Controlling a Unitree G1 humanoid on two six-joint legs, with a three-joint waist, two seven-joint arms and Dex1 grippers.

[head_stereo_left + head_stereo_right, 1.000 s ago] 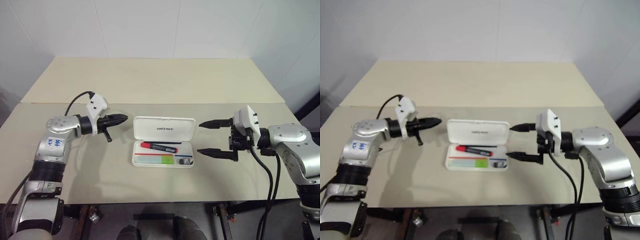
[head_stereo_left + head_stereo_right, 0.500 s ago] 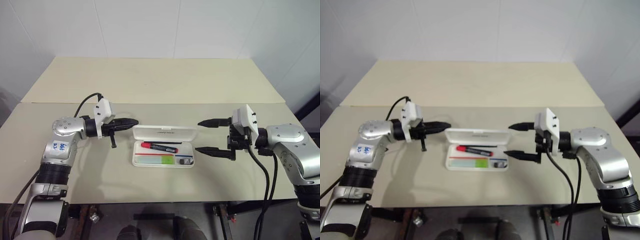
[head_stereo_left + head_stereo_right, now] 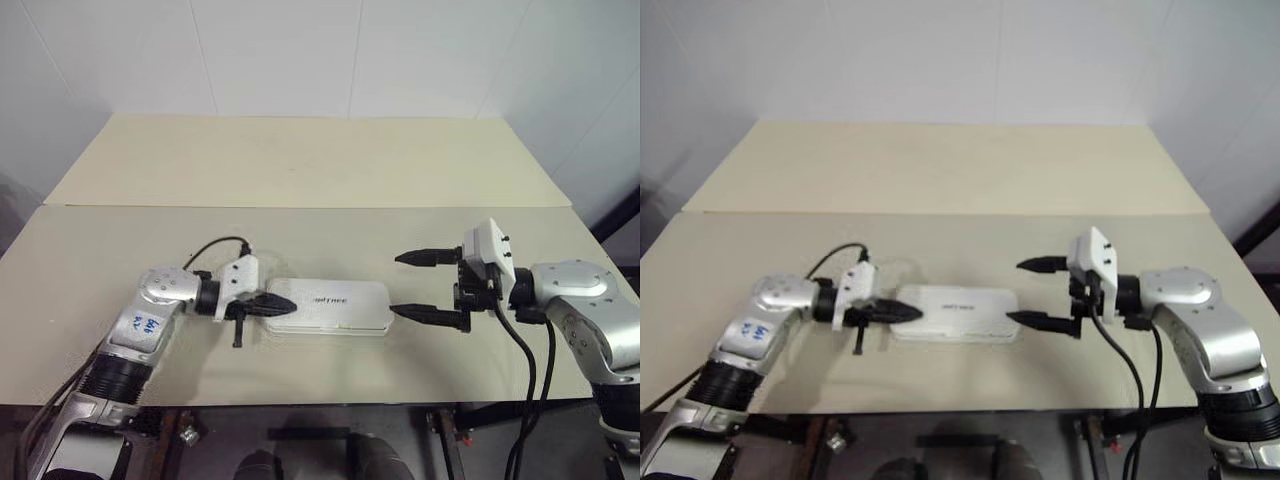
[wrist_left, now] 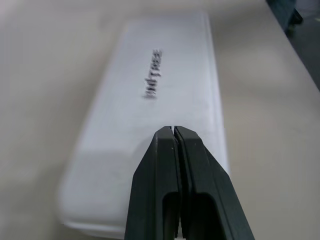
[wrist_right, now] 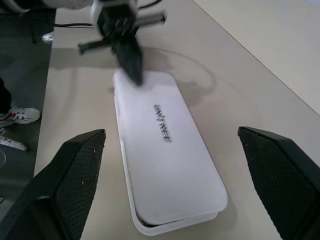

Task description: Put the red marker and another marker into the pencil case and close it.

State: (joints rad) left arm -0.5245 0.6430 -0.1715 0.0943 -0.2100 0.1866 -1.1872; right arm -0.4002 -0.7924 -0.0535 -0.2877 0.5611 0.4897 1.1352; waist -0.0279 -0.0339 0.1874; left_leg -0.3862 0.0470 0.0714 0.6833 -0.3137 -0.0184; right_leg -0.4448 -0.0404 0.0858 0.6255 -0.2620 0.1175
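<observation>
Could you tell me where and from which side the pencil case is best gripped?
Probably across its short width at the free end near the right gripper, coming from the robot's right. The pencil case lies flat, long and narrow; the left gripper rests on the other end.

Your left gripper [image 3: 282, 300] has swung down and rightward onto the case [image 3: 335, 305], pressing its lid from upright to nearly flat, hiding both markers inside.

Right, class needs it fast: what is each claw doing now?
Left claw: closed, holding nothing, tips on the pencil case lid.
Right claw: open, empty.
</observation>
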